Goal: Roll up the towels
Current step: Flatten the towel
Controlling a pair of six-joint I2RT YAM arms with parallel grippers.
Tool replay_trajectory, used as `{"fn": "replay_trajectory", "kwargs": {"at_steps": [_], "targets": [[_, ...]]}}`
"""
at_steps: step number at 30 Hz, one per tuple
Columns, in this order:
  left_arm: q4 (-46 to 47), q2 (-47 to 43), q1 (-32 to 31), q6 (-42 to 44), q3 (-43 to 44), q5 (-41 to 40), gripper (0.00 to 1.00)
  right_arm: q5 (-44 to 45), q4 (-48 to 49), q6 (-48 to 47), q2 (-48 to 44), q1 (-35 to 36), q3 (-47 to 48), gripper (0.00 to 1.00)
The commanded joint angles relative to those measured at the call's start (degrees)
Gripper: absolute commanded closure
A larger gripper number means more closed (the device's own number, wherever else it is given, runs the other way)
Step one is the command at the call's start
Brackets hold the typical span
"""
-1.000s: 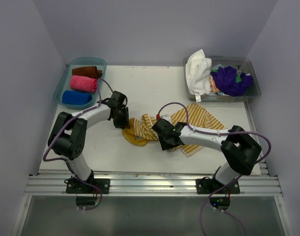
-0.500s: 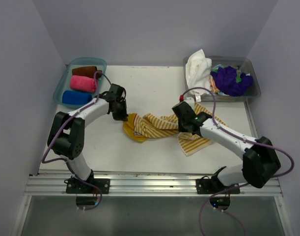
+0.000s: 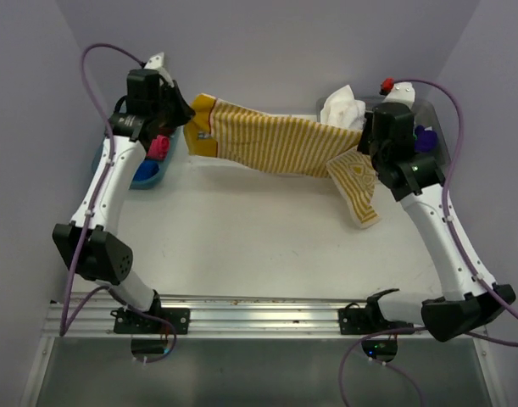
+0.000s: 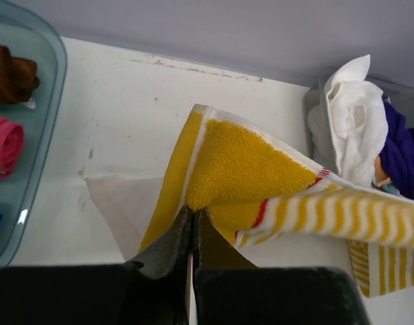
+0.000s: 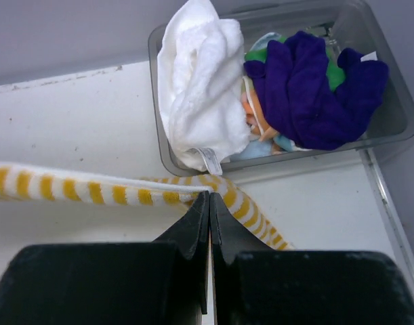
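The mustard-yellow towel with white stripes (image 3: 275, 140) hangs stretched in the air between both arms, high above the table. My left gripper (image 3: 191, 119) is shut on its solid yellow end (image 4: 240, 166). My right gripper (image 3: 364, 148) is shut on its striped edge (image 5: 91, 189), and a loose corner (image 3: 360, 191) dangles below it. Rolled brown (image 4: 10, 71), pink (image 4: 3, 145) and blue towels (image 3: 148, 170) lie in the blue tray (image 3: 102, 161) at the left. A white towel (image 5: 200, 81) and a purple towel (image 5: 308, 81) lie in the clear bin (image 5: 396, 115) at the right.
The white table (image 3: 259, 237) lies below the stretched towel. The purple back wall and side walls close in the work area. A metal rail (image 3: 267, 318) runs along the near edge by the arm bases.
Both arms have risen from the table and moved apart, lifting the striped towel from a crumpled heap into a taut span high at the back.
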Motion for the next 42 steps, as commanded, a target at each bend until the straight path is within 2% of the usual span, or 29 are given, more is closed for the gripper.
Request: {"fn": "replay_trajectory", "kwargs": {"at_steps": [1, 3, 4, 5, 7, 8, 9, 10, 11, 12, 15, 16, 19, 20, 23, 27, 29, 37, 42], "targets": [[4.13, -9.41, 4.34, 0.07, -10.30, 2.72, 1.00, 0.34, -2.27, -3.91, -4.00, -0.66, 1.39, 1.00], [9.41, -13.83, 5.40, -0.55, -17.62, 1.94, 1.00, -0.54, -2.88, -2.60, -7.43, -0.74, -1.67, 1.00], [10.90, -17.77, 6.27, -1.16, -25.05, 0.98, 1.00, -0.89, -2.88, -2.07, -8.75, -0.66, -3.34, 1.00], [12.40, -19.46, 6.63, -1.77, -28.52, -0.34, 1.00, -0.81, -3.49, -1.46, -10.07, -0.74, -7.01, 1.00], [12.76, -22.27, 7.86, -3.00, -36.42, -0.18, 0.63, -0.64, -4.37, 0.13, -14.11, -0.66, -10.81, 1.00], [12.15, -22.64, 8.04, -3.18, -38.29, 0.17, 0.44, -0.20, -5.60, 0.74, -15.17, -0.74, -14.13, 0.96], [11.89, -22.90, 8.13, -3.19, -39.79, 0.70, 0.18, 0.24, -6.22, 1.18, -16.39, -0.74, -15.56, 0.84], [11.54, -22.64, 8.13, -3.45, -41.02, 0.96, 0.13, 0.68, -6.83, 1.62, -16.84, -0.74, -16.70, 0.59], [11.10, -22.55, 8.13, -3.45, -41.30, 2.27, 0.11, 0.60, -7.88, 2.06, -16.93, -0.74, -18.37, 0.48], [11.09, -22.46, 8.13, -3.36, -41.21, 2.98, 0.11, 0.42, -8.42, 2.33, -17.11, -0.74, -19.08, 0.42], [10.48, -22.29, 8.04, -3.27, -40.16, 3.78, 0.13, -3.34, -9.21, 4.52, -16.93, -0.74, -21.10, 0.41], [10.30, -22.29, 7.95, -3.19, -40.16, 3.78, 0.16, -7.36, -8.78, 5.66, -16.85, -0.83, -21.89, 0.41], [8.20, -21.06, 7.08, -3.80, -40.33, 0.80, 0.24, -11.95, -7.20, 8.56, -15.62, -0.66, -24.97, 0.43], [6.36, -20.62, 6.81, -4.41, -40.51, -2.34, 0.30, -14.32, -6.32, 9.35, -15.27, -0.66, -26.80, 0.43], [4.15, -17.99, 6.19, -6.96, -41.91, -7.10, 0.35, -18.20, -4.39, 12.08, -14.13, -0.66, -30.32, 0.43], [4.85, -12.37, 6.19, -8.46, -41.04, -11.33, 0.33, -20.85, -3.06, 12.79, -13.07, -0.66, -32.36, 0.43], [4.33, -7.80, 5.85, -8.46, -37.88, -13.09, 0.33, -20.94, -3.23, 12.70, -12.98, -0.66, -32.27, 0.42], [-2.52, 6.70, -2.49, -9.25, -24.61, -25.83, 0.29, -22.25, -3.06, 12.52, -13.42, -0.57, -33.15, 0.39], [-7.54, 10.05, -4.26, -10.57, -22.84, -32.34, 0.31, -22.69, -2.44, 12.88, -13.68, -0.65, -34.56, 0.38]]}}
